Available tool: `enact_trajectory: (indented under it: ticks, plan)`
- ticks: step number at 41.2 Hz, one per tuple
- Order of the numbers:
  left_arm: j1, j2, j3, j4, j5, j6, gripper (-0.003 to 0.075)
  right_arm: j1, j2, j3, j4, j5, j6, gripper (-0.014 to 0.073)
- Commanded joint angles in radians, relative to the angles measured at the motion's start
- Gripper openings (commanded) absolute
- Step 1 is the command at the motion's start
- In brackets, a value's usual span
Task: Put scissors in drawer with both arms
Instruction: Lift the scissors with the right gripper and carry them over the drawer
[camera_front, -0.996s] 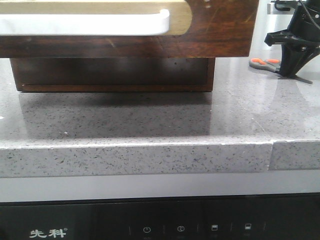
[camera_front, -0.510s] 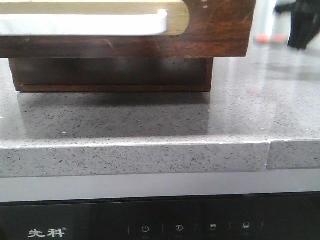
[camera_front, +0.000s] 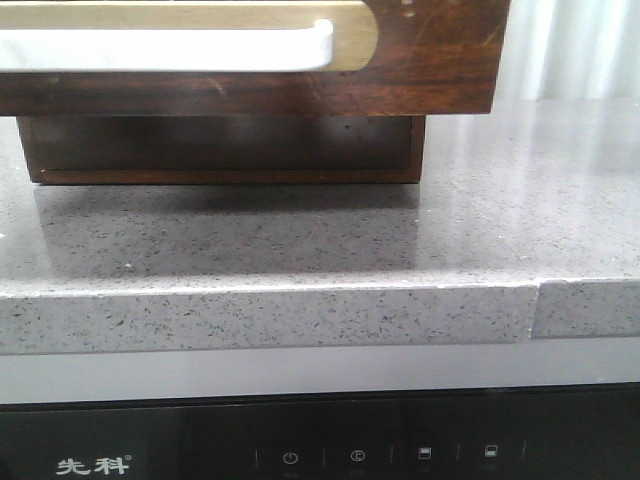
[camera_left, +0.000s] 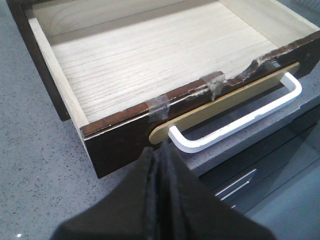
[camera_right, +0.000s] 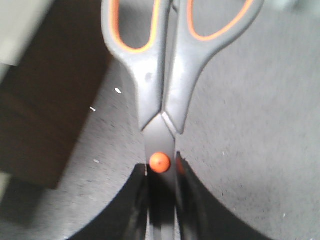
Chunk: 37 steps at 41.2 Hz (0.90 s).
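The dark brown drawer (camera_left: 112, 145) stands pulled open, and its pale wooden inside shows nothing in it. Its tan-rimmed slot carries a white bar handle (camera_left: 240, 122). The drawer front (camera_front: 440, 60) fills the top of the front view. My left gripper (camera_left: 160, 148) is shut and empty, its tips just in front of the drawer front beside the handle's end. My right gripper (camera_right: 161, 170) is shut on the blades of the scissors (camera_right: 167, 85), just past the orange pivot, above the countertop. The grey, orange-lined handles point away from it. Neither gripper shows in the front view.
The grey speckled countertop (camera_front: 300, 240) has a front edge near the camera, with a black appliance panel (camera_front: 300, 460) below. The dark cabinet body (camera_front: 220, 145) sits under the drawer front. A dark brown box side (camera_right: 45, 100) lies beside the held scissors.
The right gripper and the scissors, at the far right of the counter a second ago, have risen out of the front view. The drawer has not moved.
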Motion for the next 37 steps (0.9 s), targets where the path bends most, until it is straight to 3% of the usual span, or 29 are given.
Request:
enact_trajectory:
  ticks: [1,16,25,37]
  plan:
    - [-0.007,0.011,-0.029,-0.014,-0.075,-0.009,-0.0020,0.031,-0.104,-0.033,0.027,-0.056,-0.019,0.0105]
    - [-0.007,0.011,-0.029,-0.014,-0.075,-0.009,-0.0020,0.281,-0.212,-0.033,0.099,-0.071,-0.164,0.0105]
    - [-0.007,0.011,-0.029,-0.014,-0.075,-0.009,-0.0020,0.449,-0.175,-0.032,0.175,-0.066,-0.321,0.0105]
    - [-0.007,0.011,-0.029,-0.014,-0.075,-0.009,-0.0020,0.560,-0.066,-0.031,0.231,-0.002,-0.497,0.0105]
